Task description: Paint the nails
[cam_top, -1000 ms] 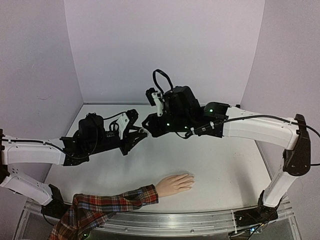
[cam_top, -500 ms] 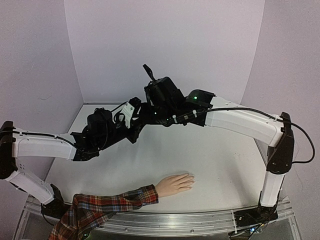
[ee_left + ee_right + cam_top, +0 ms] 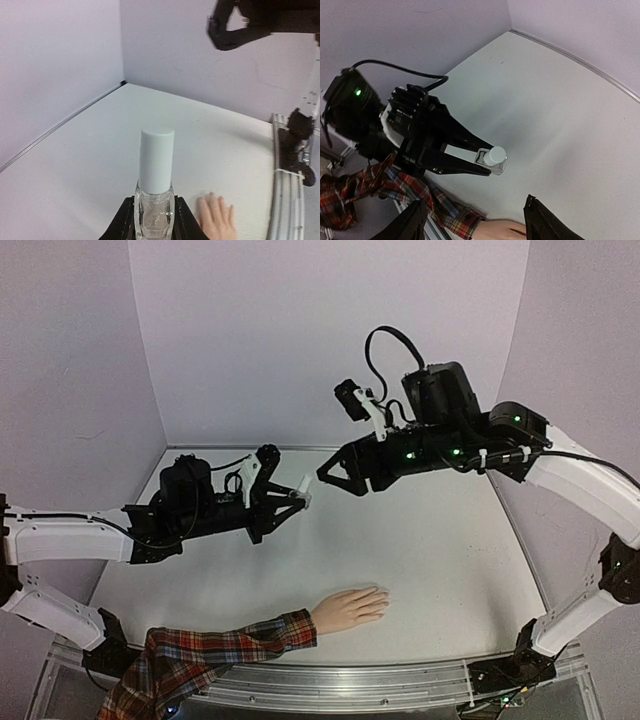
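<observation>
My left gripper is shut on the glass body of a small clear bottle and holds it above the table. Its white cap is on and points toward my right gripper. That gripper hangs open and empty, a short way up and to the right of the cap. In the right wrist view the bottle sits beyond my open right gripper. The peach mannequin hand lies flat near the front edge. Its nails are too small to tell from the skin.
A red plaid sleeve runs from the hand's wrist to the front left corner. Lilac walls close the table's back and sides. A metal rail lines the near edge by the arm bases.
</observation>
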You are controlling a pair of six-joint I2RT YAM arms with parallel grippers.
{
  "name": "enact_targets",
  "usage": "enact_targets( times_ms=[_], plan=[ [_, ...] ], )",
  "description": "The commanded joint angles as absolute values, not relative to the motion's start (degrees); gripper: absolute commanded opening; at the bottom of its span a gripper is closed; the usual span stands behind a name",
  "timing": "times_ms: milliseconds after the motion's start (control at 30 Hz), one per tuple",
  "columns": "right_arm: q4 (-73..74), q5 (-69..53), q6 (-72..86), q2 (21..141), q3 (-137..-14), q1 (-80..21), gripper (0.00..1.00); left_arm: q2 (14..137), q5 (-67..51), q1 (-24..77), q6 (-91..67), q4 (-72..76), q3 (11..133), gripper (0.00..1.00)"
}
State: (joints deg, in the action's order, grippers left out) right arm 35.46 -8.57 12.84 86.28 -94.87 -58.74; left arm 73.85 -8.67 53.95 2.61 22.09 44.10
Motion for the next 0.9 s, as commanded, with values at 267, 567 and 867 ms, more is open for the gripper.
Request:
enact_targets(
  times_ms=[267, 567, 867],
  plan=[
    [32.7, -39.36, -7.23, 89.16, -98.04, -54.93, 0.56, 69.76, -33.45, 53.97, -1.66, 23.5, 47.16, 0.0],
    [32.53, -41.58, -7.75, 92.37, -99.31, -54.93, 0.42, 69.39, -33.24, 53.88, -0.48, 23.38, 47.26, 0.0],
    [31.8, -41.19, -7.39, 92.89, -98.02, -54.94, 0.37, 68.67, -33.81, 53.8, -0.39, 24.22, 46.68, 0.0]
  ],
)
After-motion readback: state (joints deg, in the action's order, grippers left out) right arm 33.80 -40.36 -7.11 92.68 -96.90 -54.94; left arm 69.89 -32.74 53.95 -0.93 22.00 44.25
